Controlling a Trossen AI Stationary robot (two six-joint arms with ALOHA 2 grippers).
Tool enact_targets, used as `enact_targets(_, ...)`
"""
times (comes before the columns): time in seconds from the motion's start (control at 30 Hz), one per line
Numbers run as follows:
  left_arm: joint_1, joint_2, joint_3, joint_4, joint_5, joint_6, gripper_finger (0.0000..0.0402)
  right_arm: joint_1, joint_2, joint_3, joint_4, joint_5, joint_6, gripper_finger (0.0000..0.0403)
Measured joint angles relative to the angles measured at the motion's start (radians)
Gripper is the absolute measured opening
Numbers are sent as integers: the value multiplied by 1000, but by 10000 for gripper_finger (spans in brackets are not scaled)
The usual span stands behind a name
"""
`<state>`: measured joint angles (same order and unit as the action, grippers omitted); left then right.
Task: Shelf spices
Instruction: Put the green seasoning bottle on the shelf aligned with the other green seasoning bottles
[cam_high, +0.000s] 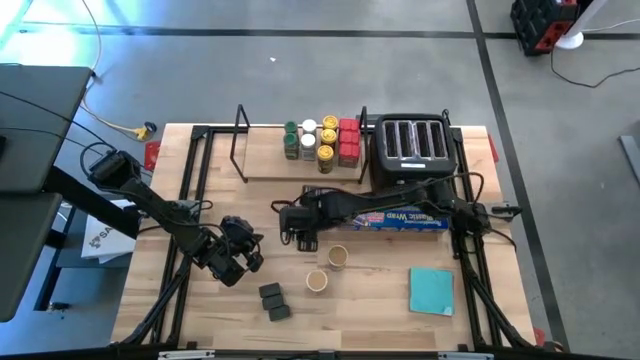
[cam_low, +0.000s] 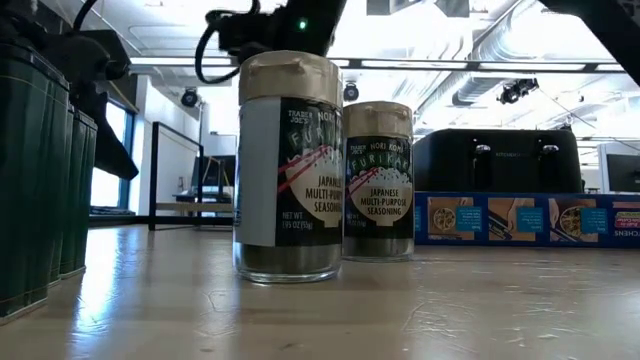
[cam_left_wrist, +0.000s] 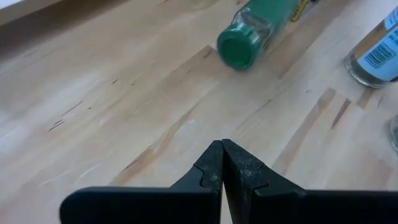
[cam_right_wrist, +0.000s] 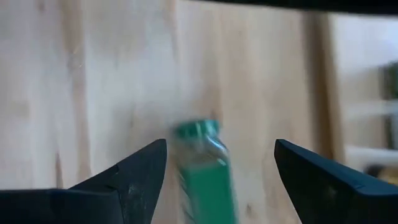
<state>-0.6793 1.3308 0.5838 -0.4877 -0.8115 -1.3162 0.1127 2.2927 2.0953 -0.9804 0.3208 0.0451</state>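
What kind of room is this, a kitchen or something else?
Probably a robotics lab or workshop with a mock kitchen setup, not a home kitchen. The wooden table stands on a bare taped floor, exposed ceiling ducts show overhead, and a toaster sits beside the spice shelf.

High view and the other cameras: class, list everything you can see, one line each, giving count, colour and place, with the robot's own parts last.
Jars on shelf: several, green, white, yellow and red tops, back centre.
Tan-lidded jars: two, upright, front centre.
Green jar: one, lying down, under the right gripper.
Dark blocks: three, front left.
Toaster: one, black, back right.
Wrap box: one, blue, before the toaster.
Pad: one, teal, front right.
Left gripper: shut.
Right gripper: open.
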Motion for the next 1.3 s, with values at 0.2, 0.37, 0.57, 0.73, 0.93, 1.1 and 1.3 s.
enact_targets(0.2, -11, 0, 0, 22, -8, 8, 1, -43, 15, -2, -33, -182, -287, 293)
enact_targets(0.37, -18, 0, 0, 22, -13, 11, 1, -65, 19, -2, -72, -209, -414, 293)
enact_targets(0.57, -18, 0, 0, 21, -21, 11, 1, -74, 83, -3, -44, -221, -427, 293)
enact_targets(0.73, -17, 0, 0, 22, -21, 11, 1, -74, 117, -3, -9, -217, -400, 291)
enact_targets(0.93, -17, 0, 0, 23, -21, 11, 1, -81, 127, -3, 31, -224, -364, 241)
enact_targets(1.1, -17, 0, 0, 22, -21, 11, 1, -89, 139, -3, 13, -234, -360, 203)
enact_targets(1.3, -17, 1, 0, 22, -21, 11, 1, -86, 141, -3, 26, -232, -360, 215)
